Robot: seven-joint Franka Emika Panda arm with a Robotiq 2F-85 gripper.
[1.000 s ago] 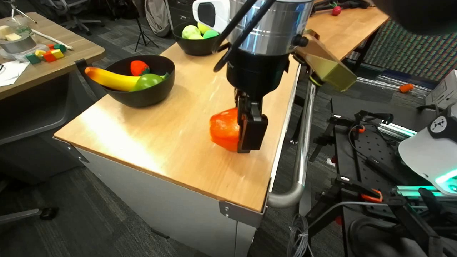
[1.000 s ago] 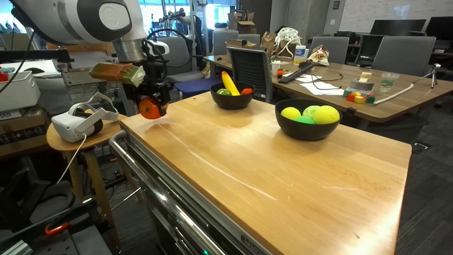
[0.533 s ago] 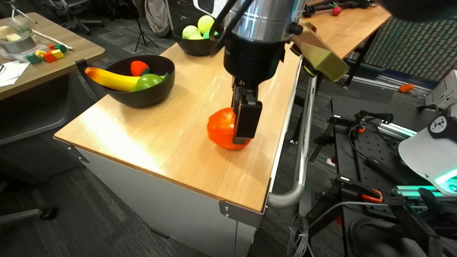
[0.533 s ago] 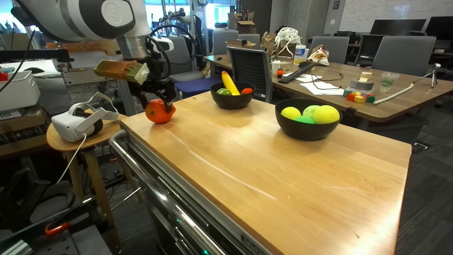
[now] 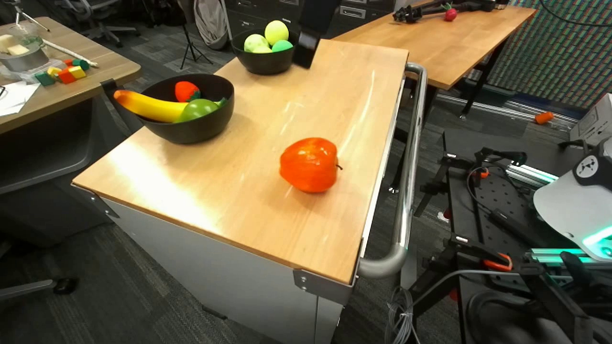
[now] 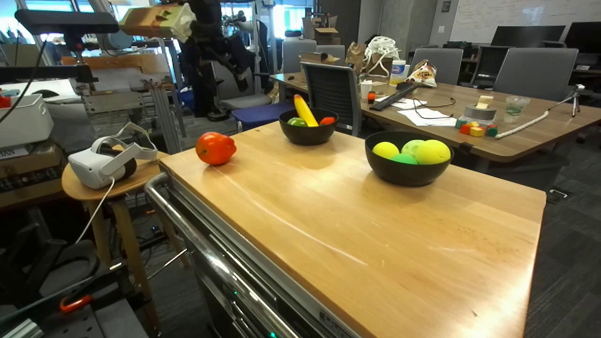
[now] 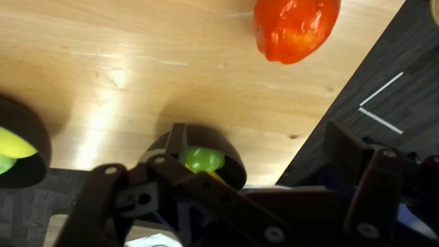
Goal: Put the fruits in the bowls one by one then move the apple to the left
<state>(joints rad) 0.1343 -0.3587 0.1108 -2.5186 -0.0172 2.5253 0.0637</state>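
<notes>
My pincer is closest to me in the wrist view: it stands spread wide, its two dark fingers well apart. In an exterior view the arm's wrist end shows high up, the pincer tilted with its fingers angled downward, well clear of the tabletop; by how much I cannot tell. Well apart from the pincer, the apple lies on its side on the tabletop, near one edge, its stem toward the metal rail. Past it, in an exterior view, I have the nearer black bowl, with a banana leaning out across the rim, beside a red fruit and a green fruit. Beyond that, the farther black bowl holds a cluster of yellow-green fruits and a mint-green fruit; one finger of the pincer slants in from above and crosses my sight of its side. Farther off, coloured blocks sit together on another tabletop.
</notes>
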